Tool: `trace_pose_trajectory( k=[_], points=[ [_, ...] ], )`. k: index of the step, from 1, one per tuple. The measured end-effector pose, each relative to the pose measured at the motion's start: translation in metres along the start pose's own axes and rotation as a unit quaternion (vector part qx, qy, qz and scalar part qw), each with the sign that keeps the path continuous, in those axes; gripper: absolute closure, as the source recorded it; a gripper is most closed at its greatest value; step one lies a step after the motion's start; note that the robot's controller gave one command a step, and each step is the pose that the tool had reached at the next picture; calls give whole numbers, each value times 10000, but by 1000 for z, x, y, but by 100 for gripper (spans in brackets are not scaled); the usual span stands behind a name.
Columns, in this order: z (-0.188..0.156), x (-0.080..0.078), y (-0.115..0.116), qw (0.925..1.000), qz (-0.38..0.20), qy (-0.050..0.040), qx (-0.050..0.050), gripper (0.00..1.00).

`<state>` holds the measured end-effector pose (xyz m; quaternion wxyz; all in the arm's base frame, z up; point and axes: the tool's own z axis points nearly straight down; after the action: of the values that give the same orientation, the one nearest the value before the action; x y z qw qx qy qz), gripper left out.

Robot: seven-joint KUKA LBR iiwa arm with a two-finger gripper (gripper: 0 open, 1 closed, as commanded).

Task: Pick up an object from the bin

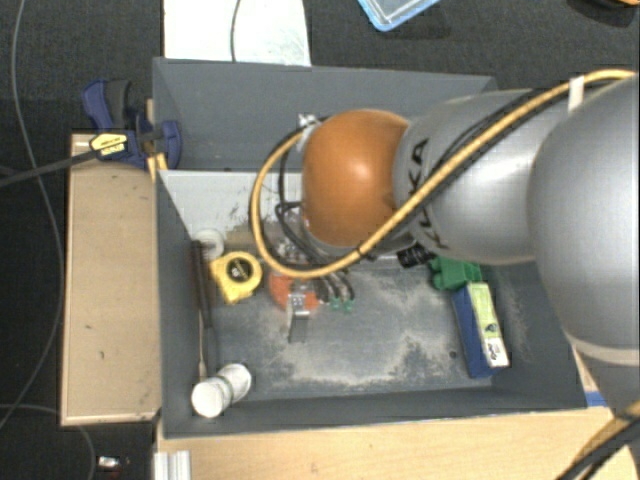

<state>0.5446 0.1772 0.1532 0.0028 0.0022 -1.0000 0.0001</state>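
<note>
Bin: grey metal bin (pixel 330 393)
Centre: gripper (pixel 299 316) over small orange object (pixel 285 293)
9 o'clock: round yellow tape measure (pixel 236 275)
7 o'clock: white plastic cylinder (pixel 220 390)
3 o'clock: flat blue box (pixel 480 330)

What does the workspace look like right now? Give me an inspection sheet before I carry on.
Surface: grey metal bin, floor scuffed and dusty.
Job's things: small orange-red thing mid-floor, right at the claw; whether it is gripped cannot be told.
Clutter: yellow tape measure by the left wall; white cylinder in the near-left corner; blue and yellow-green box at right, green thing just beyond it.
Grippers: claw low over mid-floor, under the orange wrist cover.
Cables: yellow cable looped round the wrist.
Surroundings: black cloth around the bin, with a black lead across it.
</note>
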Motion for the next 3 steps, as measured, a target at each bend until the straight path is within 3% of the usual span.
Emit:
trace_pose_trajectory(
  k=[1, 2, 3],
  points=[
    [-4, -2, -1, 10000, 28, -40, -8, 0],
    [40, -34, -34, 9999, 116, -45, -13, 0],
    [83, -42, -72, 9999, 128, -88, -37, 0]
  ],
)
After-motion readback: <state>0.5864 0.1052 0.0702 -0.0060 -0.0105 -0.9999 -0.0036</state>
